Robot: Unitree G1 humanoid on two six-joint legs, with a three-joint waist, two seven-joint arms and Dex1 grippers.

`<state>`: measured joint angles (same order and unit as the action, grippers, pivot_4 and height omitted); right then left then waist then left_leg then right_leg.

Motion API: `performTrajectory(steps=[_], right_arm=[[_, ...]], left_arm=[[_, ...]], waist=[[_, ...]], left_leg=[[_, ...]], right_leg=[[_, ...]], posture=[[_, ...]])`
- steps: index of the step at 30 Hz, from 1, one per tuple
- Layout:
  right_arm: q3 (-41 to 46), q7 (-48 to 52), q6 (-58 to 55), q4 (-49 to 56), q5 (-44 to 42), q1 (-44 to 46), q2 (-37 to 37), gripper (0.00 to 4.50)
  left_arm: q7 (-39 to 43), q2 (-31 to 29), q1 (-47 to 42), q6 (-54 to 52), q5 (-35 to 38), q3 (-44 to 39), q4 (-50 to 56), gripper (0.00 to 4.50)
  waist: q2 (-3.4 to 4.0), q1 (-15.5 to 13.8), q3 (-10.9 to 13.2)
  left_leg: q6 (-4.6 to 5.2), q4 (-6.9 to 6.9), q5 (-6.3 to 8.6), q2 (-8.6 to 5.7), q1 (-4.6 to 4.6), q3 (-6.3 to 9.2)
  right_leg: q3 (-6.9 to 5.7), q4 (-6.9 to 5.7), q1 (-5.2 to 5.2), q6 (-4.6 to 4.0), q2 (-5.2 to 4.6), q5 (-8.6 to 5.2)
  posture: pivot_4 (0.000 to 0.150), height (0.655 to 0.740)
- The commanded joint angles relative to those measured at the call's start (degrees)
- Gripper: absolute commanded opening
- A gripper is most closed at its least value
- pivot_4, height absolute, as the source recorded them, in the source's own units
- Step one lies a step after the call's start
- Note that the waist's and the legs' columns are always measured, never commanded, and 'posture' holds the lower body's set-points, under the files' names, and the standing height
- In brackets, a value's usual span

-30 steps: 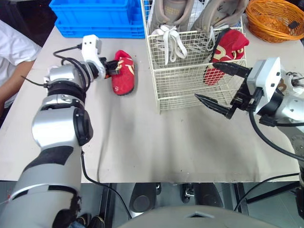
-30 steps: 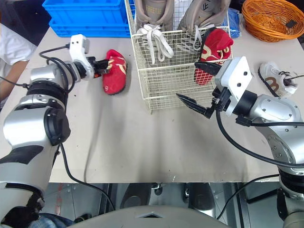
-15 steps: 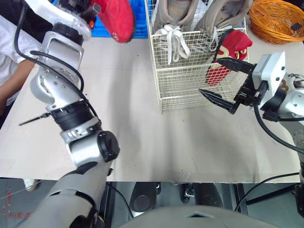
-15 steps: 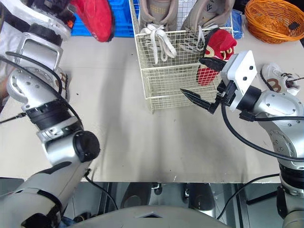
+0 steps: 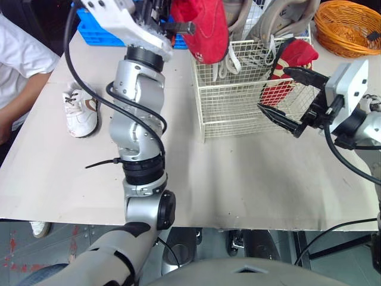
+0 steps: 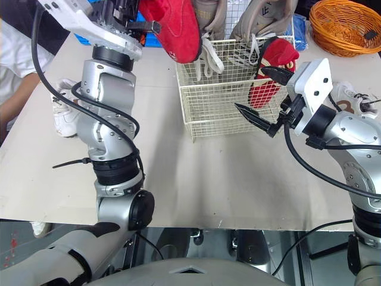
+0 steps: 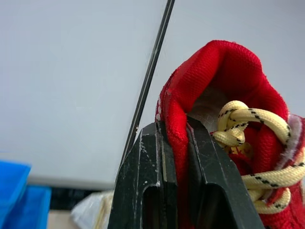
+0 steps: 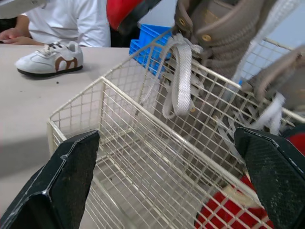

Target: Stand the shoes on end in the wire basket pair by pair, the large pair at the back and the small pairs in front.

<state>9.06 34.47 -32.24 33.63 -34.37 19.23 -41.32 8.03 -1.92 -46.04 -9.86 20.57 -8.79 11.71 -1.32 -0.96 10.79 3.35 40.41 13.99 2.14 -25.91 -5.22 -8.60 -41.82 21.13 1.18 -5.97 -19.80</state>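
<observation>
Pinching red fabric shoe [image 7: 224, 71] collar: left fingers [image 7: 143, 191] | splayed wide near wire basket [image 5: 238, 107]: right fingers [image 8: 66, 181]

Six shoes [image 5: 205, 27], one wire basket [image 5: 238, 98], one wicker basket [image 5: 348, 27]

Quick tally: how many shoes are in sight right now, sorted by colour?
Red shoes: 2 (held red shoe, basket red shoe)
Grey shoes: 2 (left grey shoe, right grey shoe)
White shoes: 2 (left white shoe, right white shoe)
Total: 6
</observation>
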Motion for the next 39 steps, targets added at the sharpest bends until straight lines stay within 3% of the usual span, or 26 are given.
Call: performTrajectory(steps=[1,16,24,35,36,37,39], right_arm=[[2.6,-1.0,0.6,2.5,-0.1,-0.3,-0.1,4.50],[5.0,-3.5,-1.4,5.3,-1.6,-2.8,-0.1,4.50],[5.7,-4.3,-1.9,5.7,-2.6,-3.2,-0.4,4.50],[6.8,-5.3,-3.0,6.2,-3.8,-3.4,-0.6,4.50],[6.8,-5.4,-3.1,6.4,-4.0,-3.5,-0.5,4.50],[6.9,-5.5,-3.2,6.5,-4.0,-3.5,-0.5,4.50],[7.0,-5.7,-3.4,6.7,-4.1,-3.6,-0.5,4.50]], left_arm=[[-1.2,1.5,0.7,7.4,-4.9,2.5,-3.2,0.02],[-5.6,4.2,5.3,21.4,-20.3,10.4,-11.6,0.02],[-9.3,1.6,7.4,29.5,-30.0,12.5,-13.8,0.02],[-14.2,1.5,9.5,39.0,-35.8,14.6,-19.1,0.02],[-15.2,1.0,9.2,40.3,-37.1,14.7,-20.8,0.52],[-15.9,0.6,9.0,41.0,-38.3,14.9,-22.2,0.52],[-16.9,0.1,9.0,41.8,-39.8,15.3,-24.3,1.54]], waist=[[0.01,0.0,0.0],[0.00,-0.7,0.0],[0.01,-1.2,0.0],[0.03,-1.3,0.0],[0.03,-1.2,0.0],[0.03,-1.2,0.0],[0.05,-1.3,-0.1]], left_leg=[[0.00,0.00,0.00,0.00,0.01,0.00],[0.01,0.03,0.00,0.00,0.06,0.05],[0.01,0.03,0.00,0.00,0.10,0.06],[0.01,0.02,0.00,0.01,0.11,0.07],[0.01,0.02,0.00,0.01,0.13,0.07],[0.01,0.02,0.00,0.01,0.13,0.06],[0.01,0.02,0.00,0.01,0.15,0.06]], right_leg=[[0.00,-0.01,0.00,0.00,0.00,0.00],[-0.06,0.02,-0.11,0.00,-0.01,0.00],[-0.07,0.03,-0.15,0.00,-0.01,0.00],[-0.08,0.04,-0.17,0.00,-0.02,0.00],[-0.08,0.03,-0.17,0.00,-0.02,0.00],[-0.08,0.03,-0.17,0.00,-0.02,0.00],[-0.08,0.03,-0.18,0.00,-0.02,0.00]], posture=[[0.150,0.6860],[0.150,0.6860],[0.150,0.6860],[0.150,0.6860],[0.150,0.6860],[0.150,0.6860],[0.150,0.6860]])
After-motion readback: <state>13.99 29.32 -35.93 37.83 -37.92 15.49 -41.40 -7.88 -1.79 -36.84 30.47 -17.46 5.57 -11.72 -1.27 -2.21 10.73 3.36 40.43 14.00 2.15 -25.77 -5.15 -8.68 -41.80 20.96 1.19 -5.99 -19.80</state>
